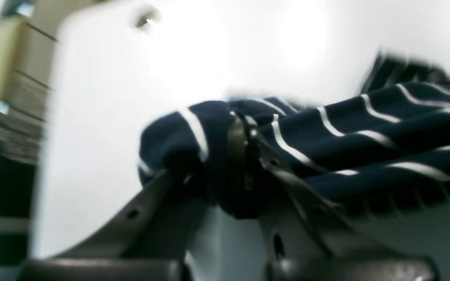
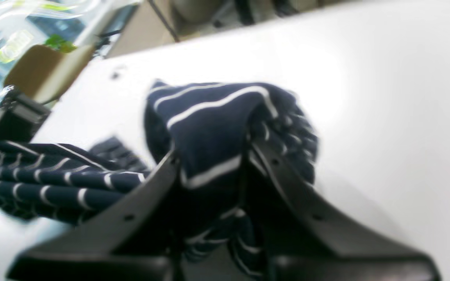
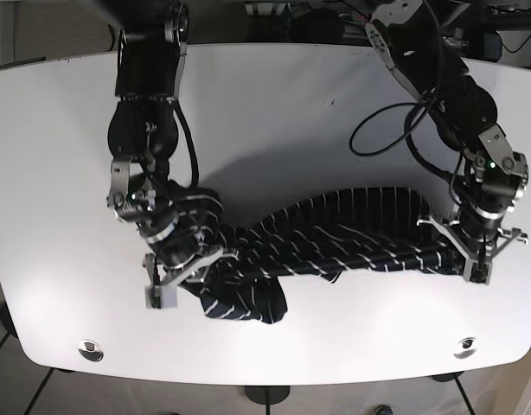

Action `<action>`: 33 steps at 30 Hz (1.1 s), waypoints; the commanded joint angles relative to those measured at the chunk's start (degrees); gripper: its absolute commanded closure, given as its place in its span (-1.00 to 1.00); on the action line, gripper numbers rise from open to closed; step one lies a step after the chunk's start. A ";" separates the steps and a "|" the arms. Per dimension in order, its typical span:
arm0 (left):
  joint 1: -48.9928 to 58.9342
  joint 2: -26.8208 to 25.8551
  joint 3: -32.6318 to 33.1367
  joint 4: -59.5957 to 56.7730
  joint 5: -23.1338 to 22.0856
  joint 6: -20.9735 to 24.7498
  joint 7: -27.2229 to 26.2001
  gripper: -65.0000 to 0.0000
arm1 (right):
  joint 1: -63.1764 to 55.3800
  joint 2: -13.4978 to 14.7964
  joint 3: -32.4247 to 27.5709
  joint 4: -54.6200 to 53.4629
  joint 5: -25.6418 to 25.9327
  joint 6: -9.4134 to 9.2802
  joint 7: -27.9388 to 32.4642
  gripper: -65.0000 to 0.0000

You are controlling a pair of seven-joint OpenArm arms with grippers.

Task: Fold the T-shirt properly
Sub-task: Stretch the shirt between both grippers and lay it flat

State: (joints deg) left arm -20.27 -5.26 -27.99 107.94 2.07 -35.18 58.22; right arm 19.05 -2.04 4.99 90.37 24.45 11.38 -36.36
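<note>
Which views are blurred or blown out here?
Left wrist: heavy motion blur, table blown out white, T-shirt stripes smeared. Right wrist: softer blur, glare on the tabletop. Base: sharp, even light, soft shadow behind the shirt; left gripper and right gripper readable.

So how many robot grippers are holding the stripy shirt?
2. The right gripper pinches the shirt at its bunched end on the base view's left; the left gripper pinches the other end on that view's right.
</note>
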 commanded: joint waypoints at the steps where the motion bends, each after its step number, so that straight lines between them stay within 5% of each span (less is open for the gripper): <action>1: -7.99 -2.79 -0.10 1.29 2.37 1.38 2.14 0.97 | 7.37 0.86 0.94 -2.15 -0.67 -1.31 2.82 0.94; 5: -23.38 -6.92 1.75 0.32 2.46 1.38 8.29 0.96 | 20.03 0.77 2.52 -7.60 -0.23 -3.24 2.73 0.94; 10: -27.51 -9.38 3.06 1.20 2.20 1.20 9.52 0.96 | 23.28 0.86 5.77 -7.86 -0.14 -2.98 -0.08 0.94; 16: -10.28 -8.77 2.63 6.13 2.20 -4.82 8.64 0.97 | 4.03 0.59 8.85 -0.83 -0.14 -2.98 0.18 0.94; 23: 22.95 0.47 -7.13 7.36 2.11 -4.82 -2.96 0.97 | -20.67 0.24 8.76 9.19 0.30 -2.98 0.27 0.92; 25: 27.96 3.19 -9.95 7.27 2.37 -4.82 -6.13 0.97 | -25.42 0.59 8.59 11.04 4.26 -2.98 0.18 0.88; 26: 29.72 4.25 -11.09 7.27 2.37 -4.82 -6.66 0.97 | -27.27 0.86 8.59 11.92 6.54 -2.98 0.01 0.77; 28: 33.42 5.56 -12.50 7.18 2.29 -4.82 -8.24 0.97 | -31.84 2.00 8.50 14.38 9.62 -2.98 -0.08 0.24; 31: 37.63 7.23 -13.55 7.09 2.29 -4.82 -12.37 0.97 | -36.59 2.35 8.41 18.34 9.88 -2.98 -0.08 -0.70; 33: 38.34 7.50 -13.64 7.09 2.29 -4.82 -12.90 0.97 | -36.67 2.79 7.36 18.78 9.09 -2.98 -0.26 -0.81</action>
State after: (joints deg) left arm 18.37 3.14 -41.12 113.86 3.44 -41.01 46.41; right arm -18.22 0.43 11.60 107.66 32.67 8.43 -38.85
